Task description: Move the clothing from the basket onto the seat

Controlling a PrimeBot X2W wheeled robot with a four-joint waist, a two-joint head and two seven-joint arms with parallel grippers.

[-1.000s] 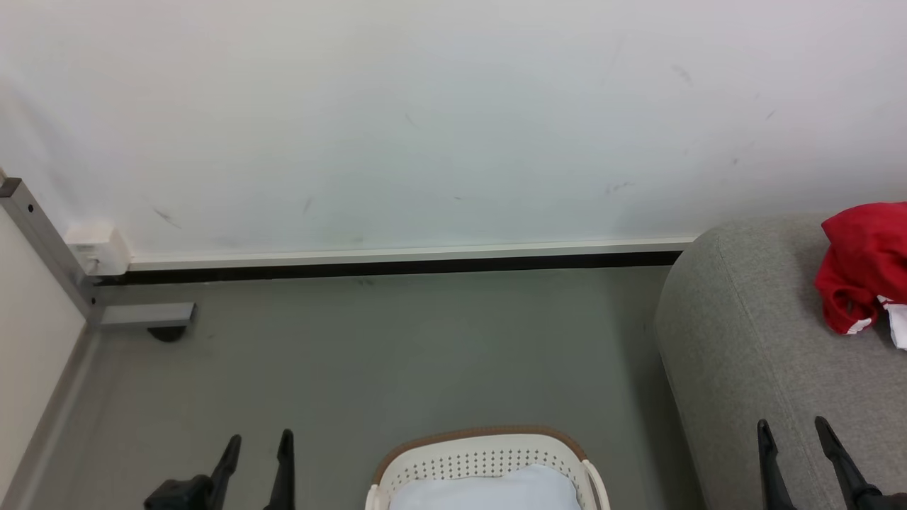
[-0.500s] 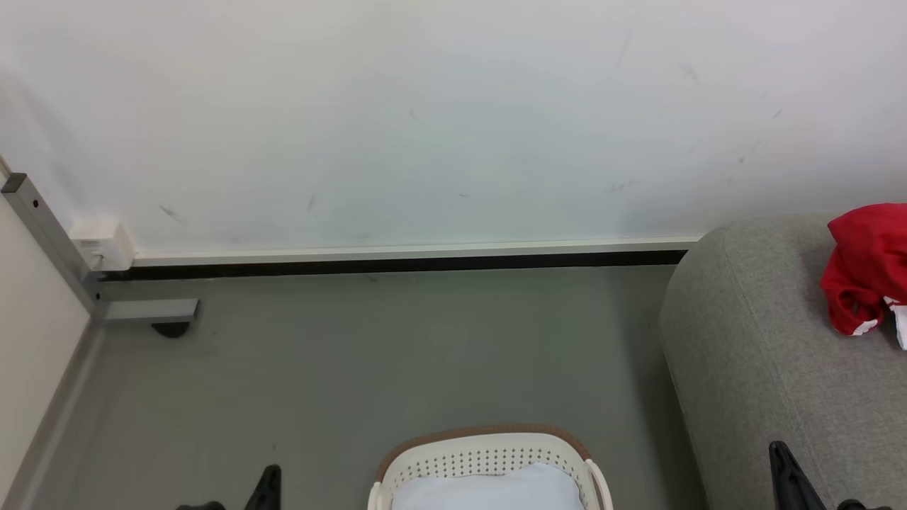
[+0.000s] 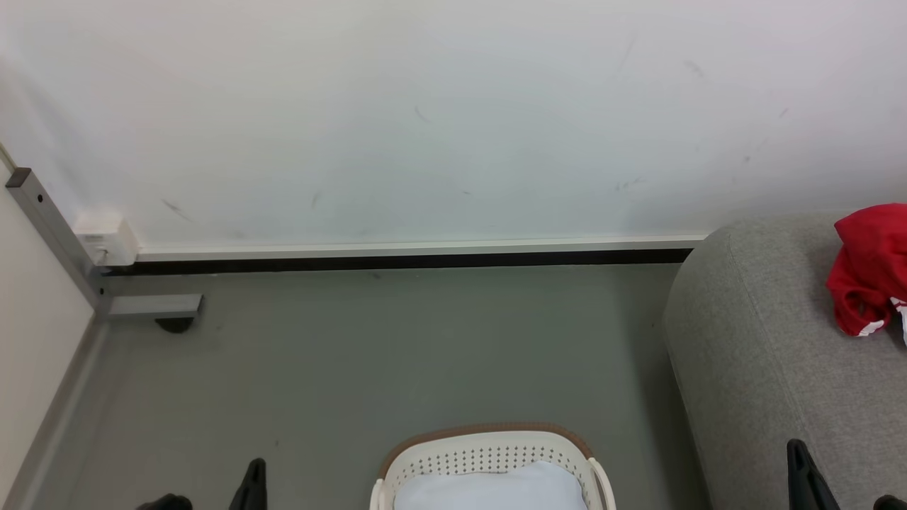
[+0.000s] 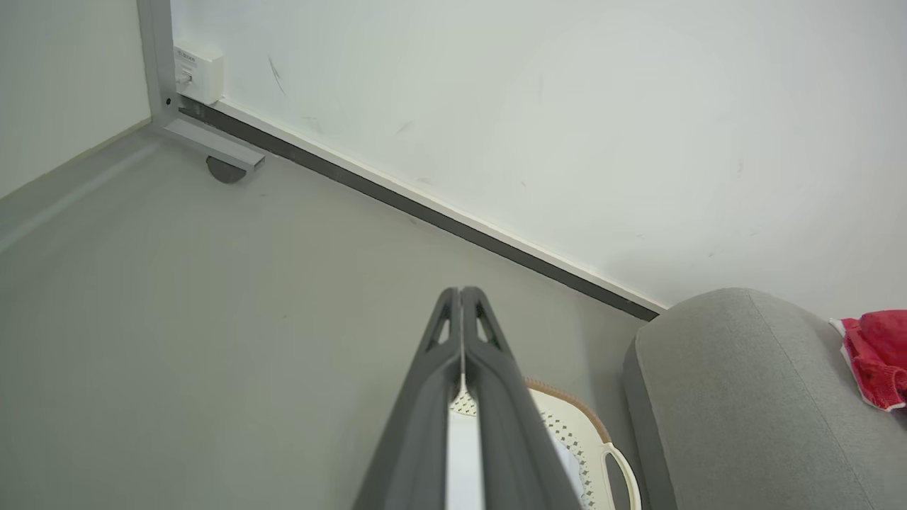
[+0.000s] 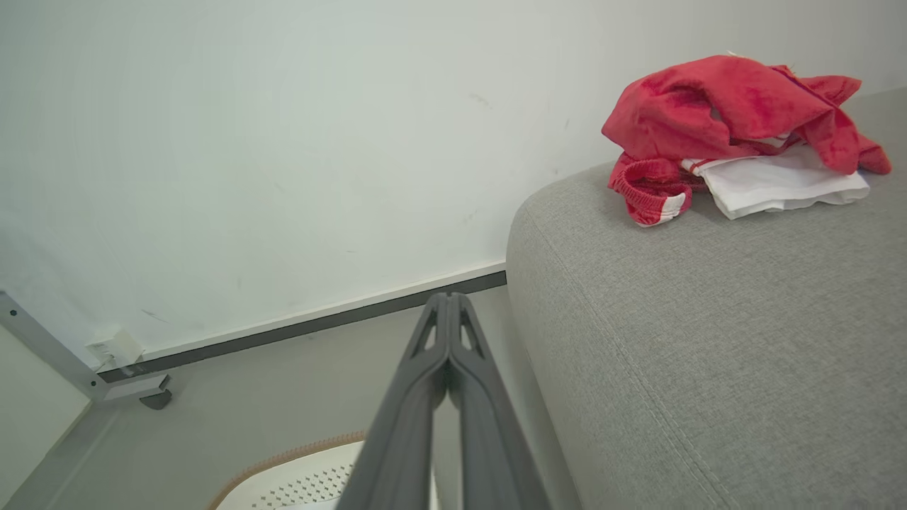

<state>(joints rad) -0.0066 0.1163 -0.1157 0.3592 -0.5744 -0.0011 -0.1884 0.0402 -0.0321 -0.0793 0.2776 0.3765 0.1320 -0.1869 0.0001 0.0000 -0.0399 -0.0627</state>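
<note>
The red clothing [image 5: 716,106] is on the seat [image 5: 694,340], but white clothing is still in the basket [image 3: 489,453], left gripper [image 4: 460,294] and right gripper [image 5: 446,299] both pressed together, empty.

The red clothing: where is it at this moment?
The red clothing lies heaped on the grey seat, at the head view's right edge near the wall, apart from the basket on the floor.

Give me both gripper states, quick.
Left gripper: closed, holding nothing.
Right gripper: closed, holding nothing.
</note>
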